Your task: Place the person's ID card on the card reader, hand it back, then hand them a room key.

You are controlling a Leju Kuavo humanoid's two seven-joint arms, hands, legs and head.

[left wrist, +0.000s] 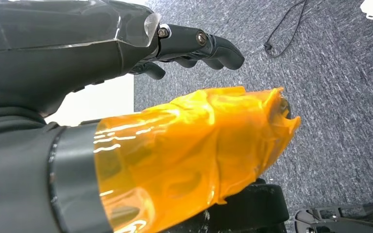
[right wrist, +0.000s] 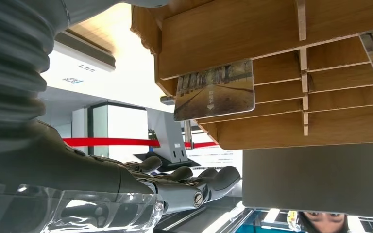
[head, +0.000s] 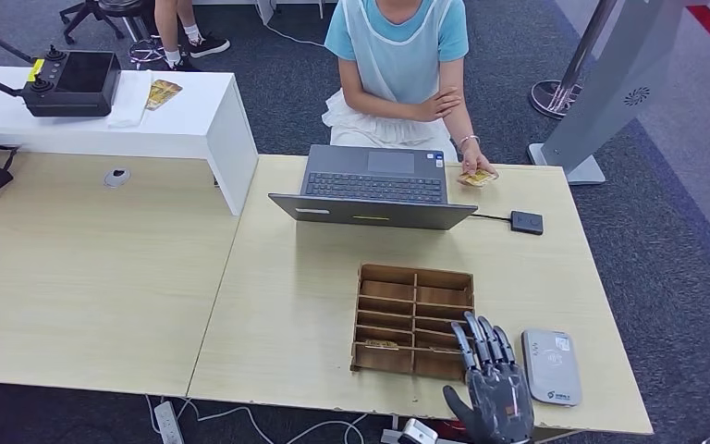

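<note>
Laptop (head: 374, 188) is your landmark, sitting mid-desk. Left hand (left wrist: 194, 46) hangs over grey carpet, fingers loosely curled, nothing in them; leave it. Near of the laptop stands the wooden organizer (head: 414, 322) with room key cards (right wrist: 214, 89) in its slots. Right hand (head: 492, 388) is raised at the near edge just right of that organizer, fingers straight and apart, holding nothing. Card reader (head: 551, 366) lies just right of that hand. ID card (head: 477, 178) is at the laptop's far right corner, under the person's hand (head: 474, 166), so judged: step is fetching it. You reach past the laptop's right side, clear of the small black device (head: 526, 222) and its cable, palm up, and let them hand it over. Desk (head: 287, 305) is pale wood; grey carpet around, grey kiosk stand (head: 610, 83) far right.
</note>
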